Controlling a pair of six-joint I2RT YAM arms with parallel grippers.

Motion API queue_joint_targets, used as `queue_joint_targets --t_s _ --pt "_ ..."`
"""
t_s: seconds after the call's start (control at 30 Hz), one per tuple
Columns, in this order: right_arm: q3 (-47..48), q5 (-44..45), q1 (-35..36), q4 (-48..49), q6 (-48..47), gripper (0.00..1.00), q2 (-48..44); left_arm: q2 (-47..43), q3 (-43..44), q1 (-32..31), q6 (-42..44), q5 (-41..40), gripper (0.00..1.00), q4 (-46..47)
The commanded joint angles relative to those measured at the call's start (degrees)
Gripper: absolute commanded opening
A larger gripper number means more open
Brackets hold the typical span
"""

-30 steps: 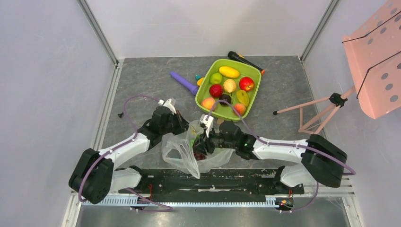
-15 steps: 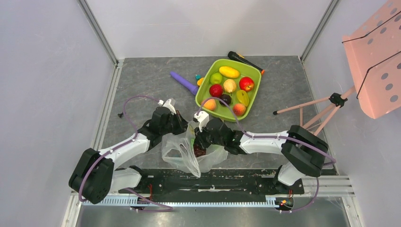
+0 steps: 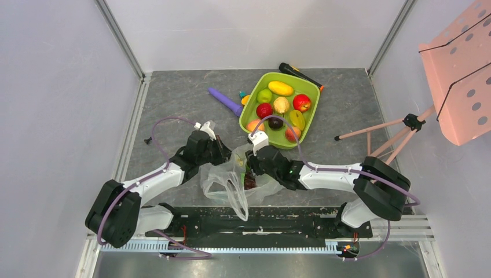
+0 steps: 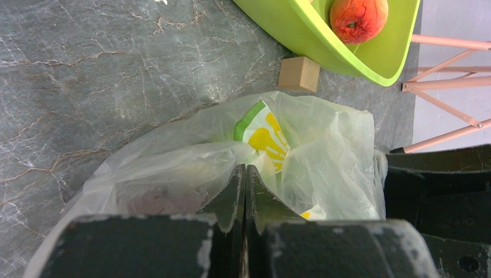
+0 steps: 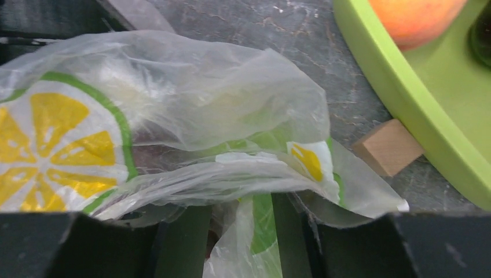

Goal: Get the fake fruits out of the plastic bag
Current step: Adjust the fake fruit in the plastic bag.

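Note:
The plastic bag (image 3: 227, 180), transparent with a lemon-slice print, lies crumpled between my arms; it also shows in the left wrist view (image 4: 312, 145) and the right wrist view (image 5: 173, 92). A dark purple grape bunch (image 3: 249, 182) shows through the film inside it. My left gripper (image 3: 222, 155) is shut on the bag's far-left edge, jaws pressed together (image 4: 245, 171). My right gripper (image 3: 250, 172) is open at the bag's mouth, with film draped over and between its fingers (image 5: 234, 243). Several fake fruits lie in the lime-green tray (image 3: 310, 95), a peach (image 4: 359, 17) nearest.
A small wooden block (image 4: 299, 73) sits on the grey floor between bag and tray, also in the right wrist view (image 5: 388, 146). A purple stick (image 3: 226, 101) lies left of the tray, a black tool (image 3: 298, 74) behind it. A pink stand (image 3: 405, 124) is at the right.
My right arm swung left over the bag, then eased back right, its gripper staying at the bag's mouth. The bag's near folds shifted slightly. My left gripper has held still.

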Motion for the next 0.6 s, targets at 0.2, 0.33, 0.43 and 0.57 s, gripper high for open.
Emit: queue_joint_targets --t_s 0.2,0.33,0.43,0.57 --pt "1.46 6.85 -0.86 -6.8 -2.79 0.74 1.71 1.2 -0.29 0.24 0.14 0.84 0.02 2.83" --pt "3.1 4.76 -0.82 -8.46 -6.82 0.87 4.14 1.97 -0.29 0.25 0.16 1.03 0.02 3.43" --pt "4.67 2.07 -0.78 -8.61 -9.56 0.92 6.52 3.14 -0.2 0.25 0.04 1.43 0.02 4.19" --pt "6.55 -0.08 -0.82 -8.16 -11.16 0.93 9.95 4.58 -0.09 0.24 0.02 2.03 0.02 5.01"
